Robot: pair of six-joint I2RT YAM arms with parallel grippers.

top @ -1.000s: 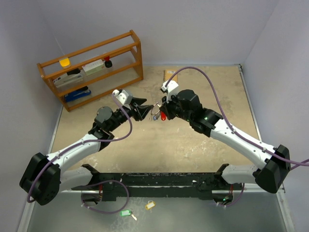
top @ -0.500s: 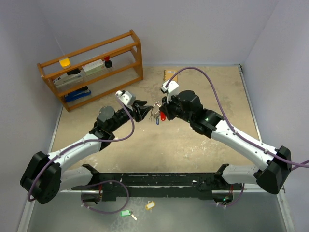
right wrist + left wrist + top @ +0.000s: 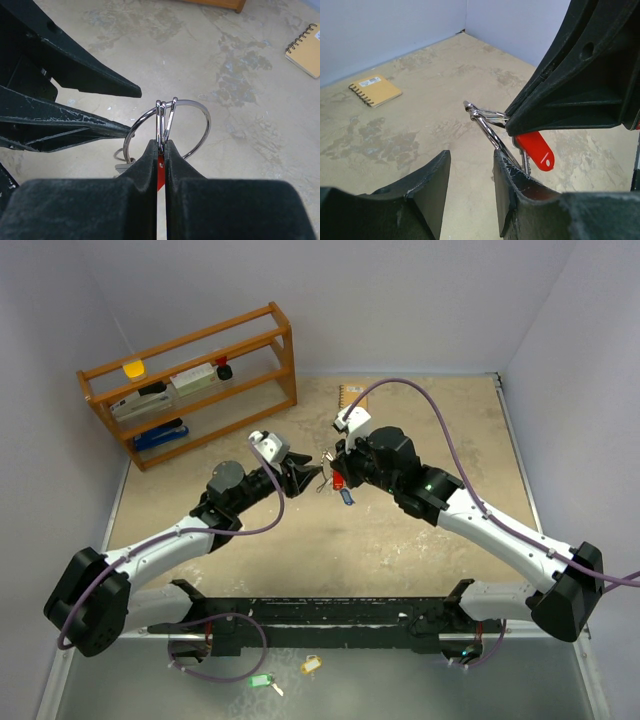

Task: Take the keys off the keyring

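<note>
1. Top view: my left jaws have moved in on the keyring (image 3: 322,476), which is held in the air over the middle of the desk (image 3: 330,560). The blue-tagged key (image 3: 346,497) now hangs lower, beside the red-tagged key (image 3: 338,481). I judge it is still on the keyring.
2. Left wrist: the left jaws are parted, with the thin silver wire against one finger (image 3: 512,185).
3. Right wrist: the right jaws are clamped on the ring.

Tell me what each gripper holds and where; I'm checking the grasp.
The right gripper pinches the keyring at the small loops threaded on it; the left gripper is open, holding nothing.
</note>
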